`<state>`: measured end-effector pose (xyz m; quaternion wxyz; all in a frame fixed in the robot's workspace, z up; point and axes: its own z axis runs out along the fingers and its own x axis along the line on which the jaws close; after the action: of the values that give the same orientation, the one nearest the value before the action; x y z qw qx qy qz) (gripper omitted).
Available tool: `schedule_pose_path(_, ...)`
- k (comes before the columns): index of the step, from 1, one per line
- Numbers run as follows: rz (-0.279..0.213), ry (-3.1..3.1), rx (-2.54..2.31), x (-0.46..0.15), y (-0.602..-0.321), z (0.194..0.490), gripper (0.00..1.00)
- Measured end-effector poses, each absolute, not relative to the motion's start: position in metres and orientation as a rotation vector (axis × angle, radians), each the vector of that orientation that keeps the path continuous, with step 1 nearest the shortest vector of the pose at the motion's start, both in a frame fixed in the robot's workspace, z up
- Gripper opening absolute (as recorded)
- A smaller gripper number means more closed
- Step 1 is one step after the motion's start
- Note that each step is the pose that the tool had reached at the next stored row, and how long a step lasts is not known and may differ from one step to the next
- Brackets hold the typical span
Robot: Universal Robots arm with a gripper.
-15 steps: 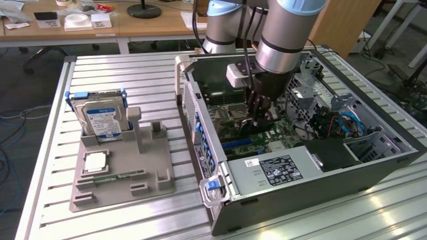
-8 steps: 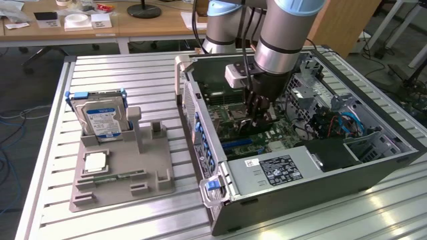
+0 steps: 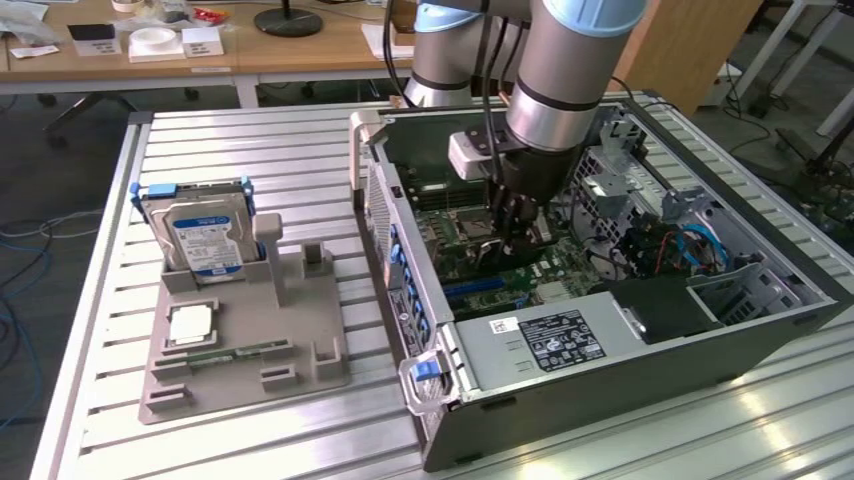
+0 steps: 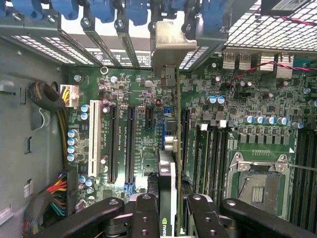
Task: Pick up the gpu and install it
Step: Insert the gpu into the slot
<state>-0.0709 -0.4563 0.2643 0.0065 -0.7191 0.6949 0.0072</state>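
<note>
The silver-grey robot arm with pale blue joint caps [image 3: 567,60] hangs near vertical with its wrist pointing downward, and the black gripper [image 3: 518,222] at its end has its two black fingers [image 4: 144,215] pressed against either face of the thin dark gpu card [image 4: 167,173], gripped edge-on between them.

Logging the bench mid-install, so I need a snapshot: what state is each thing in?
Thin dark gpu card with silvery bracket: held edge-on over the green motherboard; whether seated, unclear.
Gripper: fingers shut on the gpu card.
Grey metal computer case: open, side panel off.
Silver hard drive with blue-white label: upright in the grey plastic holder.
Narrow green memory stick: standing on its long edge in the holder.
</note>
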Motion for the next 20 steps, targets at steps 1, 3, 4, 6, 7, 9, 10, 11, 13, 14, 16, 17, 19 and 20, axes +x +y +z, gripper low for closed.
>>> schedule_pose_path(1,0.022,2.174,-2.25,-0.071,-0.4563,0.2642,0.27)
schedule_pose_path(3,0.022,2.174,-2.25,-0.0712,-0.4563,0.2641,0.27)
schedule_pose_path(4,0.022,2.174,-2.249,-0.0717,-0.4563,0.264,0.27)
schedule_pose_path(6,0.022,2.174,-2.249,-0.0727,-0.4562,0.2639,0.27)
schedule_pose_path(7,0.022,2.174,-2.249,-0.0732,-0.4561,0.2639,0.27)
schedule_pose_path(9,0.022,2.174,-2.25,-0.0735,-0.4561,0.2639,0.27)
schedule_pose_path(10,0.022,2.174,-2.25,-0.0736,-0.4561,0.2639,0.27)
schedule_pose_path(11,0.022,2.174,-2.25,-0.0738,-0.4561,0.2639,0.27)
schedule_pose_path(13,0.022,2.174,-2.249,-0.0741,-0.456,0.2639,0.27)
schedule_pose_path(14,0.022,2.174,-2.249,-0.0745,-0.456,0.2639,0.27)
schedule_pose_path(16,0.022,2.174,-2.25,-0.0748,-0.456,0.2638,0.27)
schedule_pose_path(17,0.022,2.174,-2.25,-0.0748,-0.456,0.2639,0.27)
schedule_pose_path(19,0.022,2.174,-2.25,-0.075,-0.456,0.2639,0.27)
schedule_pose_path(20,0.022,2.174,-2.249,-0.0754,-0.4559,0.2638,0.27)
